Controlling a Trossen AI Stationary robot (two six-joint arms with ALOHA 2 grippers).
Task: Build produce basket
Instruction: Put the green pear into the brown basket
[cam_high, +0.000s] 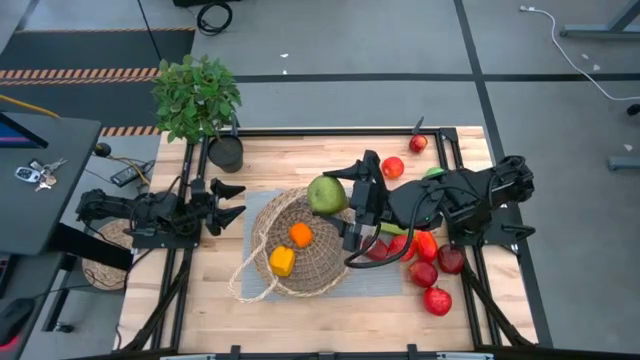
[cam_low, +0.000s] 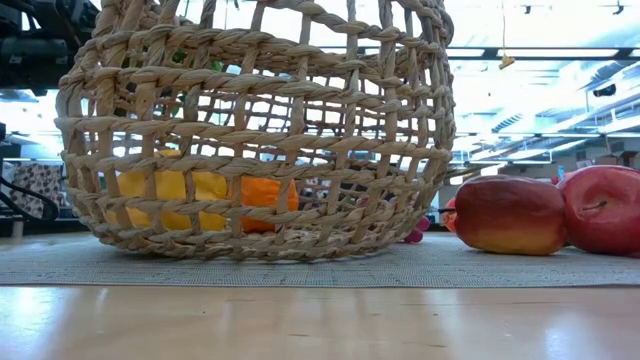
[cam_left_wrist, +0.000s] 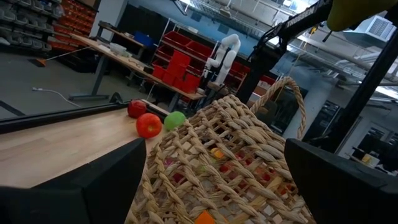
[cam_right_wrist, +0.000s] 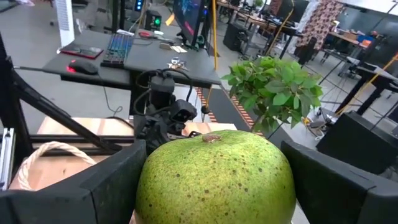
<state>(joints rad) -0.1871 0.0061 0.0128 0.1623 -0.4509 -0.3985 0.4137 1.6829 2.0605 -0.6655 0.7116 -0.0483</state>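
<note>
Woven wicker makes the basket (cam_high: 300, 250), which sits on a grey mat (cam_high: 380, 285) in the middle of the table (cam_high: 320, 160), and an orange (cam_high: 301, 234) and a yellow pepper (cam_high: 283, 261) lie inside it already. The right gripper (cam_high: 345, 190) holds a round green fruit (cam_high: 326, 195) between its widely spread fingers, well above the basket rim at about one o'clock, probably so the fruit can drop straight in. The left gripper (cam_high: 232, 201) waits fully open at nine o'clock of the basket, holding nothing. More red fruits (cam_high: 430, 275) lie at four o'clock (still outside). No brand or writing can be read anywhere.
</note>
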